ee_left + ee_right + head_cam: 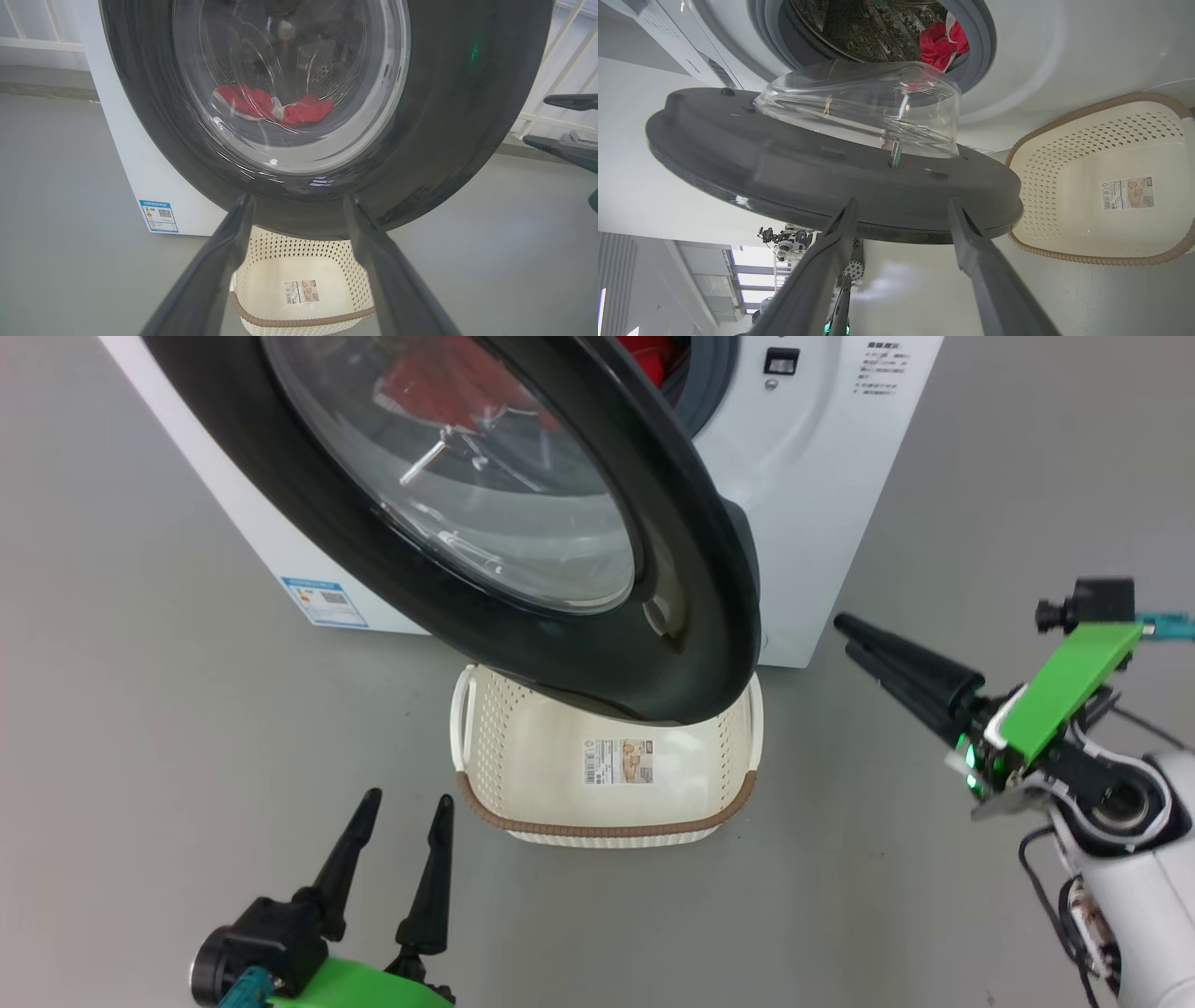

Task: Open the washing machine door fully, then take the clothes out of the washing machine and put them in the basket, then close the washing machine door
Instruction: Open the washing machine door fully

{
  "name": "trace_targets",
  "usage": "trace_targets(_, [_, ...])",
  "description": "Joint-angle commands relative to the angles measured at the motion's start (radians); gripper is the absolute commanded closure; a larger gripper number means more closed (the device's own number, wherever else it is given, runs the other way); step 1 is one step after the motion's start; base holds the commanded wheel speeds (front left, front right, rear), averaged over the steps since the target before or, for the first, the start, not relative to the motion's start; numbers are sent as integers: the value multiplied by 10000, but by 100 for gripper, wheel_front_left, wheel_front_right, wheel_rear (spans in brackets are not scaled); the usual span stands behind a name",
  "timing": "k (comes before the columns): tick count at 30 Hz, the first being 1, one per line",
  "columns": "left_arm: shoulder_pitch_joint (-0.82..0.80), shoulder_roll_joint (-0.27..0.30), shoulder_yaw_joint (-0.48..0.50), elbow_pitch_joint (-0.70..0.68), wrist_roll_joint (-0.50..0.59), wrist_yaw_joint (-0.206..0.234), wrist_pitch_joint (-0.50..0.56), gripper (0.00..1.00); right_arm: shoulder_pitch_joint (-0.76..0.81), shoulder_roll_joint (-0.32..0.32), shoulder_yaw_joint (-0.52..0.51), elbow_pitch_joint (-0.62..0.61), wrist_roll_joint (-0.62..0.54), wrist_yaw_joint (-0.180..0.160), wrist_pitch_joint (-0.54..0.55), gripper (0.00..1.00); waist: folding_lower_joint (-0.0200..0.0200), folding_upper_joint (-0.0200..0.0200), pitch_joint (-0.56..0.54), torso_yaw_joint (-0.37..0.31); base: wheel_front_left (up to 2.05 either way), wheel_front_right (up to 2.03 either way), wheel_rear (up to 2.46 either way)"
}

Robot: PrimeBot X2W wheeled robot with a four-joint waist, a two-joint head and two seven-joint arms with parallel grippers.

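Our left tool point(410, 796) stands open with nothing between its two dark fingers. It sits well above the grey floor point(140, 728), its tips pointing toward the outer face of the washing machine door point(705, 579).

Our right tool point(843, 635) is open as well and holds nothing. Its own wrist view shows the fingers spread and aimed at the free edge of the door's black rim. From the head view we see a gap between those fingertips and the rim, so the tool is near the door without touching it.

The door is swung partway out from the washing machine point(812, 513), with its clear bowl window facing back toward the drum mouth. Ahead of the right tool, past the door and inside the grey gasket, the clothes point(941, 44) lie red in the steel drum. From the left tool we see them through the glass.

The basket point(607, 828) sits on the floor between the two tools, nearer the left one, under the door's lower rim and close to the foot of the machine. A paper label point(618, 761) lies on its base. A blue label point(322, 600) marks the machine's front beyond the left tool.
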Motion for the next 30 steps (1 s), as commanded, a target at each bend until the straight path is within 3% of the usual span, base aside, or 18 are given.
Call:
trace_targets(1, [44,125,398,-191,106,-94,-122,0,159,13,61,-315,-90,77,-70,0,0,0,-99,-93,0,0,0])
trace_targets(15, [280,125,958,-146,284,-136,-122,0,1964,197,-89,-392,-385,77,-844,0,0,0,-422,-515,0,0,0])
trace_targets(30, [413,125,1221,-94,309,-165,-122,0,3160,-190,447,-315,-1396,77,-2411,0,0,0,-513,-808,0,0,0])
